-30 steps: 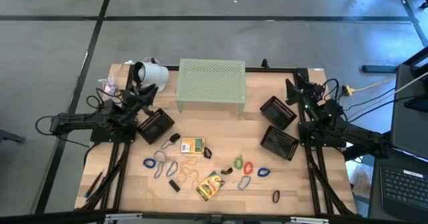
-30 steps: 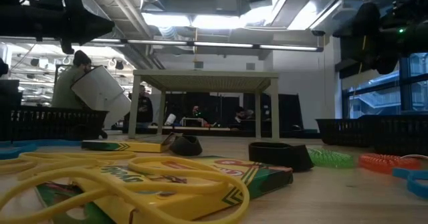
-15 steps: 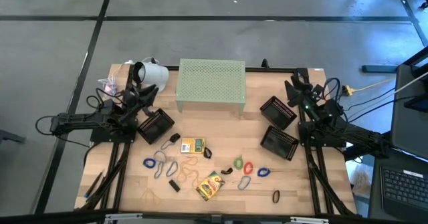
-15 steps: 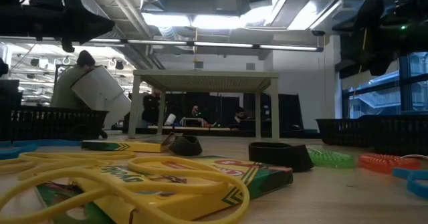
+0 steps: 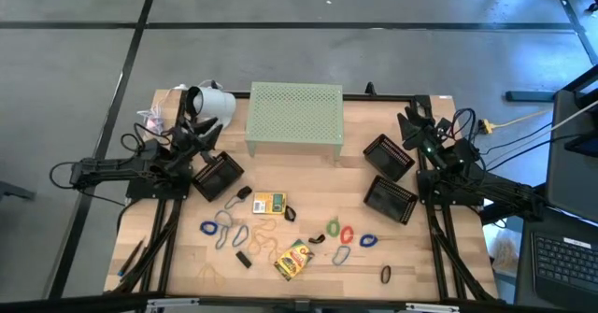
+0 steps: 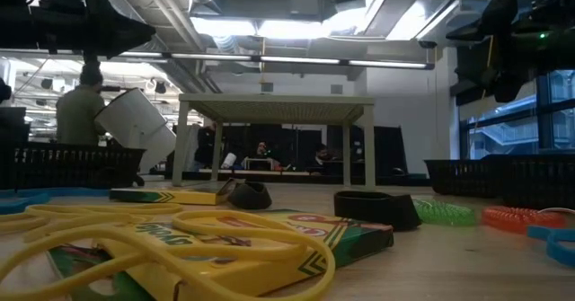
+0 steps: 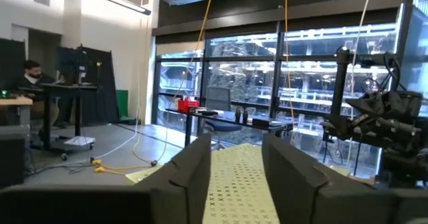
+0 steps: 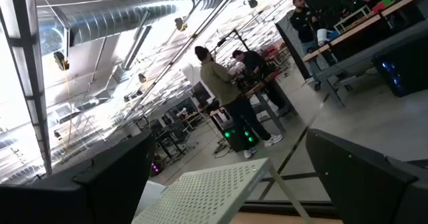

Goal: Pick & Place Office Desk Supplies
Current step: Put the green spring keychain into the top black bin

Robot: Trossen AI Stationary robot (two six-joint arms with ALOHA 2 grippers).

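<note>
Office desk supplies lie loose on the near half of your table (image 5: 187, 266), none in either gripper. Item one: blue clip rings (image 5: 216, 226) with grey ones (image 5: 238, 234) just beside them, left of centre. Item two: a small yellow-green box (image 5: 270, 204) near the middle, and a second, larger box (image 5: 295, 258) nearer the front edge, tilted; in the low view this one fills the foreground with yellow rubber bands (image 6: 171, 238) draped over it. Item three: little black pieces, one (image 5: 243, 258) beside the grey rings, another (image 5: 244, 193) by the first box. Item four: a green ring (image 5: 333, 226), a red ring (image 5: 347, 233), a blue ring (image 5: 367, 240) and a grey ring (image 5: 340, 255) clustered right of centre, with a dark ring (image 5: 385, 275) near the front right. Fixtures you have on the table: a pale green perforated stand (image 5: 293, 115) at the back centre, one black mesh tray (image 5: 216, 175) on the left, two mesh trays (image 5: 390, 158) (image 5: 390, 199) on the right, a white cup (image 5: 211, 100) on its side at the back left. Your left gripper (image 5: 200, 131) hangs above the table between the cup and the left tray, fingers parted and empty in its wrist view. Your right gripper (image 5: 411, 126) is raised over the back right, beside the farther right tray, spread wide and holding nothing. People show in the room beyond.
</note>
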